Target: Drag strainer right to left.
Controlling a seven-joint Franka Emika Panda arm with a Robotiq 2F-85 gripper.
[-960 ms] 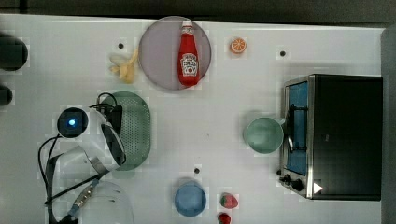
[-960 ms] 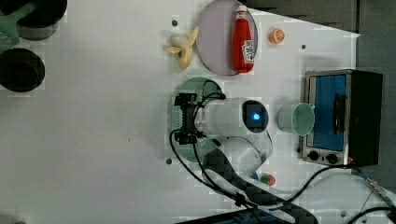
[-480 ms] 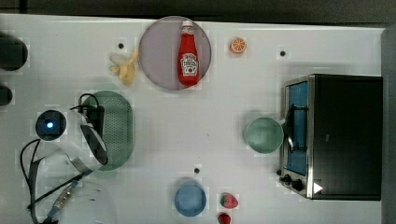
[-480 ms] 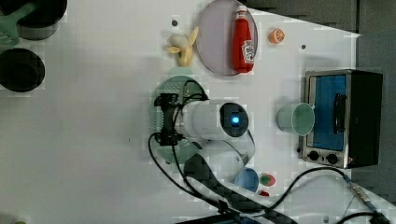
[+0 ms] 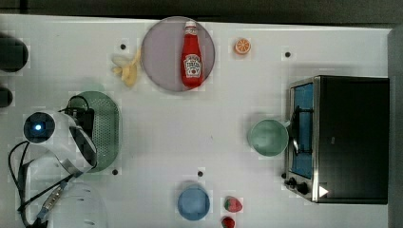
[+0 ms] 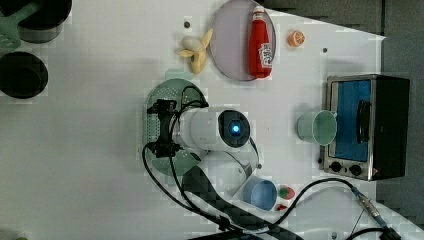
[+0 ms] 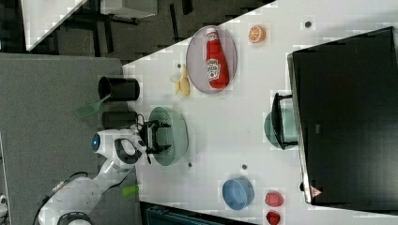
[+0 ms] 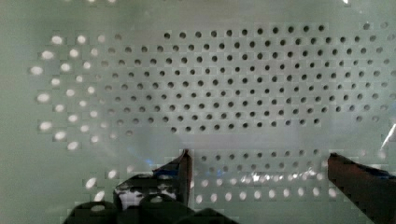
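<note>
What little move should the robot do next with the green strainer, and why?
Probably keep sliding a little further toward the top view's left. The tool is open and sits down inside the strainer, its fingers over the dotted bottom, so it can push from inside. Bare table remains beyond the strainer on that side, though the edge looks close, so a short slide seems safest.

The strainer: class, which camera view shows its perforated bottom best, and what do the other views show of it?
The wrist view: the strainer shows its dotted holes close up, beyond the open fingers. The top, left and right views show its green oval outline partly covered by the arm.
</note>
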